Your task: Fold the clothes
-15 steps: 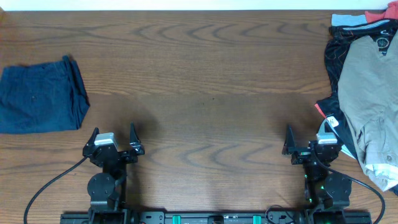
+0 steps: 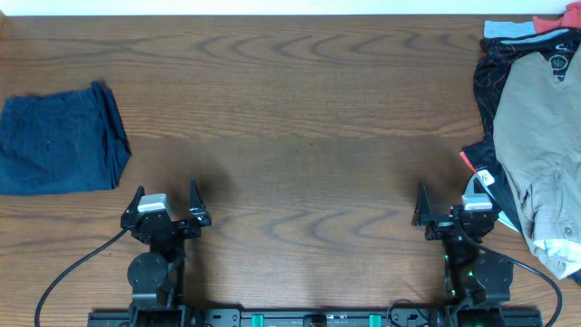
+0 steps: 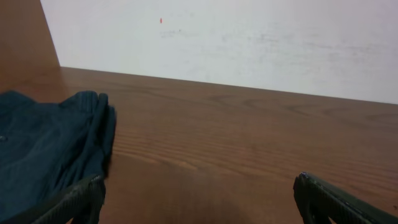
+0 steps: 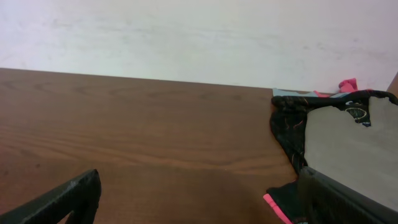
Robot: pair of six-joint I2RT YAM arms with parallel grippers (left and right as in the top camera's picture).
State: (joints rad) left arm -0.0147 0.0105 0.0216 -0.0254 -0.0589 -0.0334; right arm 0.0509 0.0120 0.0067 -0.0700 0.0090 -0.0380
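The shorts (image 2: 545, 136) lie in a rumpled heap at the right edge of the desk (image 2: 300, 118), on top of a black jersey (image 2: 490, 82) that shows beneath them along their left side and at the far end. A pale inner part of the shorts shows at the near end of the heap, by the desk's right edge. They are not folded. Neither arm touches them.

The right pincer (image 2: 448, 193) is raised above the near edge of the desk, just left of the heap, its jaws apart with nothing between them. From overhead its outer finger appears against the dark cloth at the heap's edge; whether it touches cannot be told. In the right wrist view the two fingers of the right pincer (image 4: 199, 205) frame bare wood, with the shorts (image 4: 348, 143) and the jersey (image 4: 289, 124) ahead on the right, and a scrap of pink cloth (image 4: 348, 84) behind them.

The left pincer (image 2: 166, 191) is raised above the near edge on the left, also spread wide and holding nothing. A navy garment (image 2: 54, 145) lies folded at the far left, well apart from the shorts. The left wrist view shows the left pincer (image 3: 199, 205) over bare desk (image 3: 249, 137), the navy garment (image 3: 43, 149) ahead on the left and a white wall (image 3: 249, 43) beyond.
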